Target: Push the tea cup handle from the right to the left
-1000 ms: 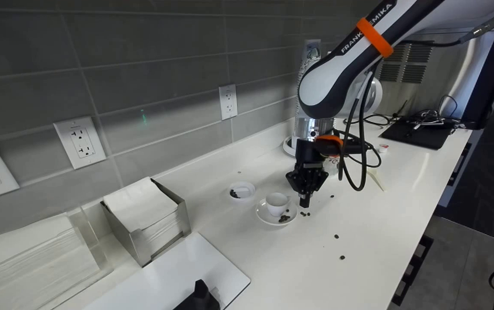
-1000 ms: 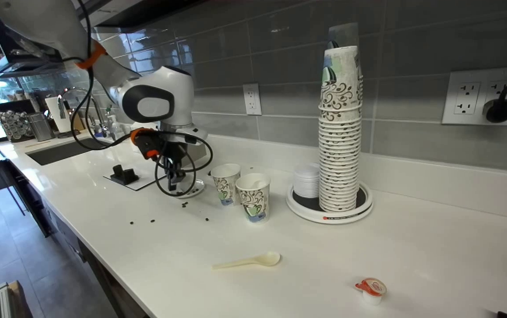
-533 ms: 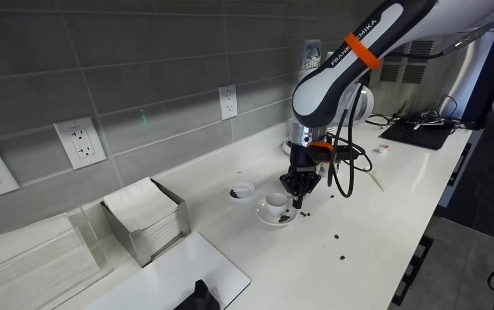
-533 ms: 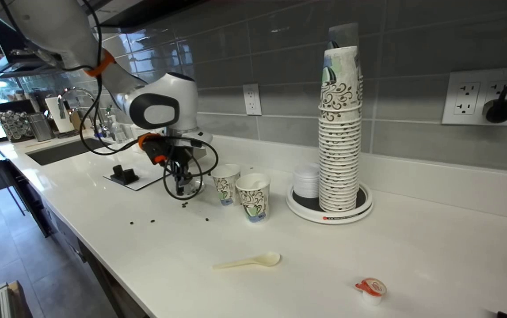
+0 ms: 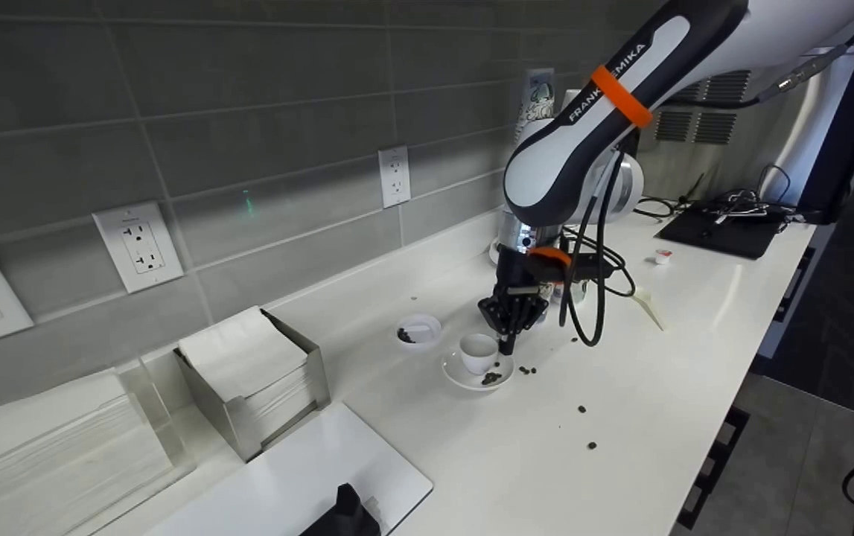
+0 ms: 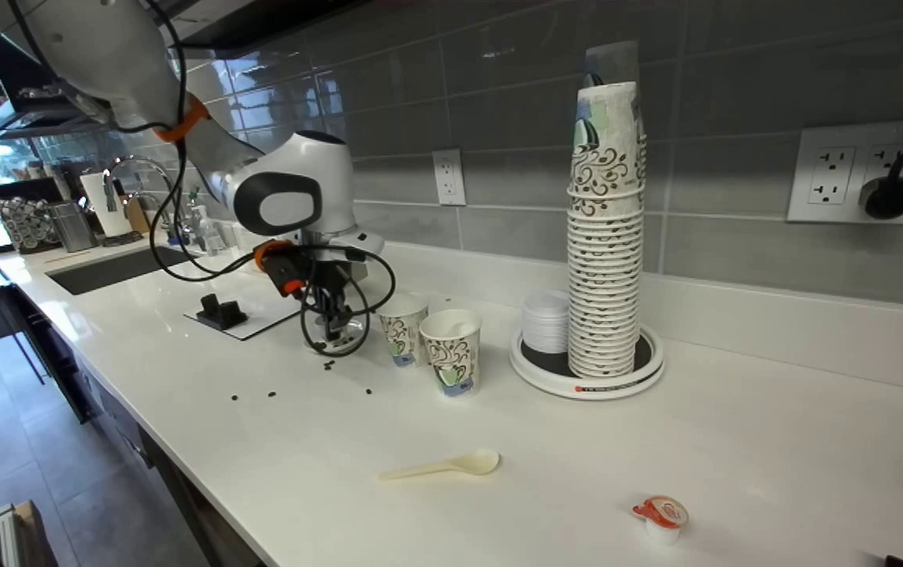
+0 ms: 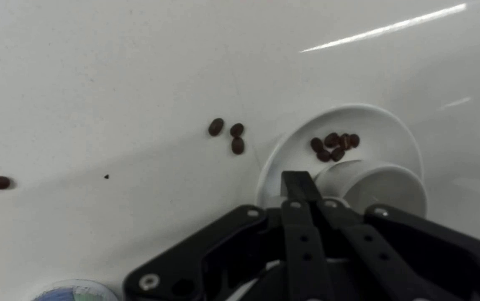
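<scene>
The white tea cup (image 5: 477, 363) stands upright on its round white saucer (image 5: 462, 377), with dark beans beside it on the saucer. The cup (image 7: 334, 179) and saucer (image 7: 384, 121) also show in the wrist view. My gripper (image 5: 506, 348) is shut and empty, pointing down at the cup's right side in that exterior view. In the wrist view the gripper (image 7: 300, 184) is over the saucer, close against the cup's outer wall; I cannot tell whether it touches. The tea cup handle is mostly hidden behind the fingers. In an exterior view my gripper (image 6: 333, 335) hides most of the cup.
Loose beans (image 7: 237, 145) lie beside the saucer. A small white dish (image 5: 419, 330) with beans stands near the wall. Paper cups (image 6: 451, 350) stand close to the gripper. A napkin holder (image 5: 315, 372), a spoon (image 6: 443, 466) and a cup stack (image 6: 607, 291) are farther off.
My gripper has moved left toward the cup in an exterior view, from beyond the saucer's edge to the cup's handle side. The cup and saucer show no clear movement.
</scene>
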`<state>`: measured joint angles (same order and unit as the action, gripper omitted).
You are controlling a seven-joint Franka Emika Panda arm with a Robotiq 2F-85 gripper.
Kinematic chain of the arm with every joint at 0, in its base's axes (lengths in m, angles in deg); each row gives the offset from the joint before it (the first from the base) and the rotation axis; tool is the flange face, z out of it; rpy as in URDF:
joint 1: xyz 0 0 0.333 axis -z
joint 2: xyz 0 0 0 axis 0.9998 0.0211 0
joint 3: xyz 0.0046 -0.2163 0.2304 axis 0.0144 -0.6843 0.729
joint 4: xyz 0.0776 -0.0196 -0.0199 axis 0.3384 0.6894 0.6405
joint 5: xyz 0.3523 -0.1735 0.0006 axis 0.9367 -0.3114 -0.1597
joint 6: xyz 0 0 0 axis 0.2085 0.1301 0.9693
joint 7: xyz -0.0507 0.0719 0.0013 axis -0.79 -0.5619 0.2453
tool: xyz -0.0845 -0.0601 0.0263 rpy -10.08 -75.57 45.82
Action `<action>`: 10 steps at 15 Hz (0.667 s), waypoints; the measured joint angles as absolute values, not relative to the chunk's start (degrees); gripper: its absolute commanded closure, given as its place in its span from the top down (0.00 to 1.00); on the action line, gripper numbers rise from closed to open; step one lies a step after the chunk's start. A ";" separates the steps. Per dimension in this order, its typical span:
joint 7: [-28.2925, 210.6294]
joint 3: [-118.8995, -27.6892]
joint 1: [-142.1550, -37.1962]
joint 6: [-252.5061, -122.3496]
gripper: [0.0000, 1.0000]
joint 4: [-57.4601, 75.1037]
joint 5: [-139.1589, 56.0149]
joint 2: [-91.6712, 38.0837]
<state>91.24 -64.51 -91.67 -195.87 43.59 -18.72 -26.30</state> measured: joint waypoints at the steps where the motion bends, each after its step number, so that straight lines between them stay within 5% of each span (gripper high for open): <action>1: 91.24 -64.52 -91.67 -196.42 0.00 43.59 -18.82 -26.18; 10: 91.35 -64.66 -91.67 -201.01 0.00 43.60 -20.71 -25.39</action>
